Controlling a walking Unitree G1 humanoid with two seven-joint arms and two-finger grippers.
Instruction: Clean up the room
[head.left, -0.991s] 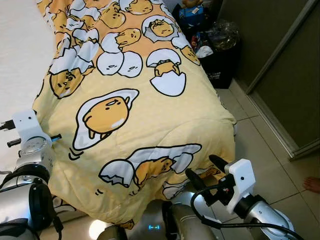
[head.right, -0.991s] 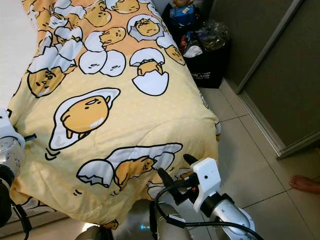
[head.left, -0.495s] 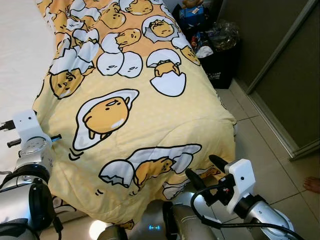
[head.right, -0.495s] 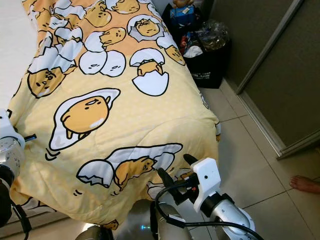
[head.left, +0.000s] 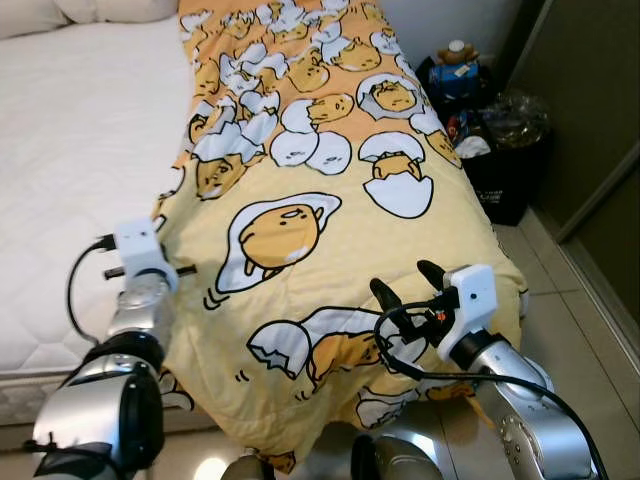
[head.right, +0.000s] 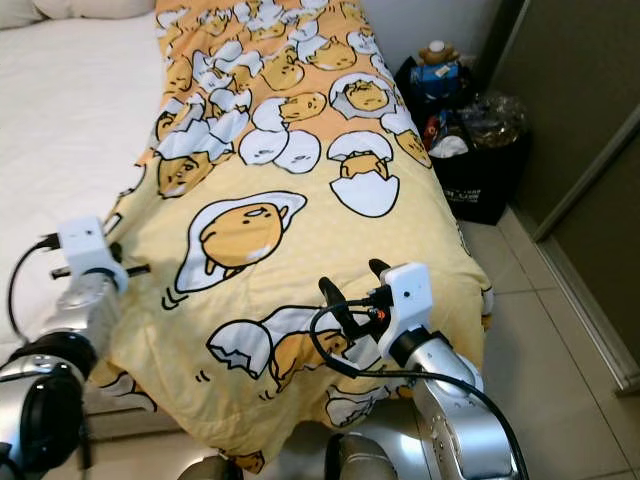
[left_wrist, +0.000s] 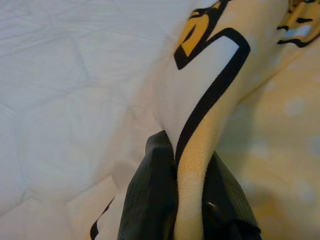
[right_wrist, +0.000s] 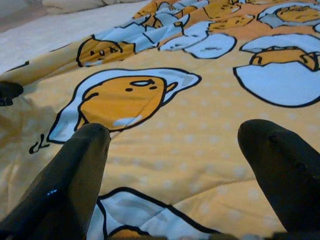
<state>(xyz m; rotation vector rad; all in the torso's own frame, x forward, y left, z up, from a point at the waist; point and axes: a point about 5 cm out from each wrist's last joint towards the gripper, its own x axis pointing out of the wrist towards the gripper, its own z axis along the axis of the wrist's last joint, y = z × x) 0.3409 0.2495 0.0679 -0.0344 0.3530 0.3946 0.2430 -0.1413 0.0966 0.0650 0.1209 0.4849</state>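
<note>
Yellow egg-print blanket (head.left: 330, 230) lies along the right half of the bed (head.left: 80, 170), its near end draped over the foot. Left gripper (left_wrist: 187, 200) is clamped on the blanket's left edge, a fold of cloth pinched between its fingers. Right gripper (head.left: 408, 285) hovers above the near right corner, jaws spread wide, holding nothing. Judged progress: blanket roughly laid out, near end rumpled; straightening remains. Black bag (head.left: 505, 175) of clutter stands far right.

My two silver metal arms with black elbow joints, white boxy wrist housings, left gripper (left_wrist: 187, 200) and right gripper (head.left: 408, 283) each with two long black fingers, looping black cables at both wrists
</note>
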